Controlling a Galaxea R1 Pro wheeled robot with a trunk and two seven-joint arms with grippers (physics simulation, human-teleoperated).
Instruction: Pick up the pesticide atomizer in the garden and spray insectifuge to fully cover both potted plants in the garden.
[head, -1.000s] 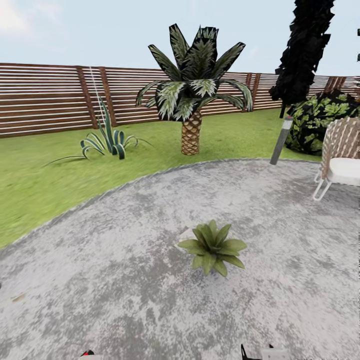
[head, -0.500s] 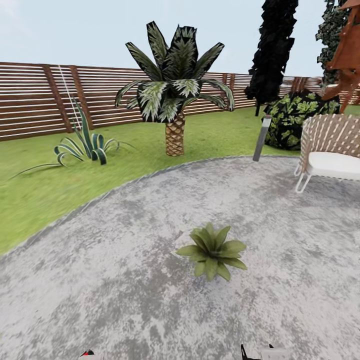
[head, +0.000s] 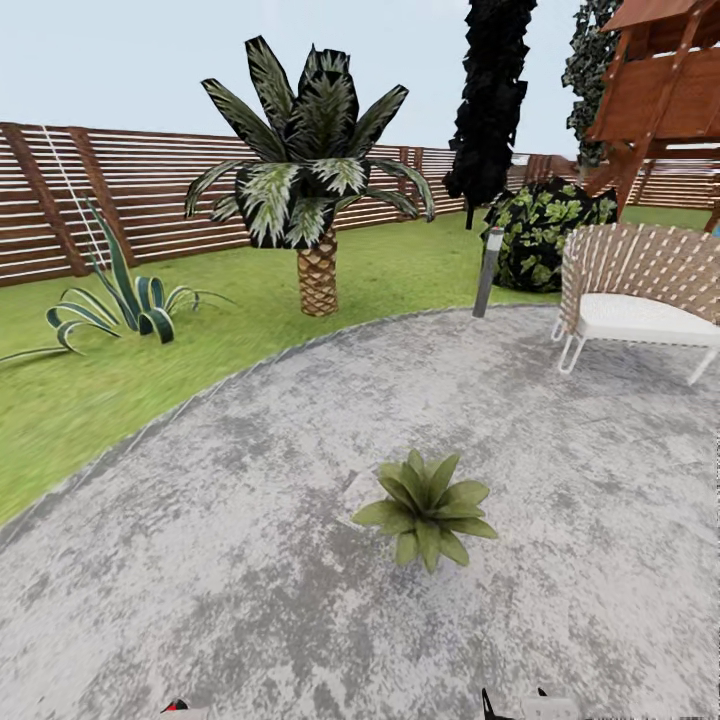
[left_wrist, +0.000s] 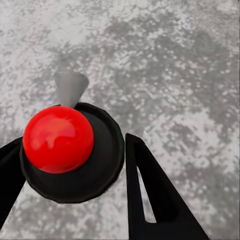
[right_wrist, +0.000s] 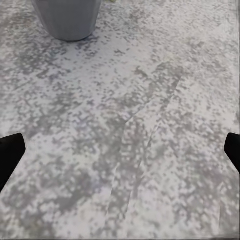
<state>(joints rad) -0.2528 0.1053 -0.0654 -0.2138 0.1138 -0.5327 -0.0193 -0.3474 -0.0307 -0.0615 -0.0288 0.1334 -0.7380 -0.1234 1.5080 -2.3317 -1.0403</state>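
- Swung rightward since earlier: palm (head: 312, 190), fence (head: 120, 190) and grey post (head: 487, 272) slid left, more of the wicker chair (head: 640, 300) and a wooden structure (head: 665, 90) now in view.
- Potted plant (head: 427, 505) low on the paved patio (head: 250, 560), a flat rosette with leaves fanning outward; pot hidden.
- Left end effector (left_wrist: 75, 165) clamped on a black-topped object with a red ball, body hidden.
- Right end effector (right_wrist: 120, 150) spread wide, empty, only tips showing.

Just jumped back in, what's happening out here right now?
The robot stands on the round paved patio, facing one potted plant. The left gripper has its jaws closed around a black-topped thing with a red knob, apparently the pesticide atomizer. The right gripper hangs open over bare paving, with a grey pot just ahead of it. No spray is visible.
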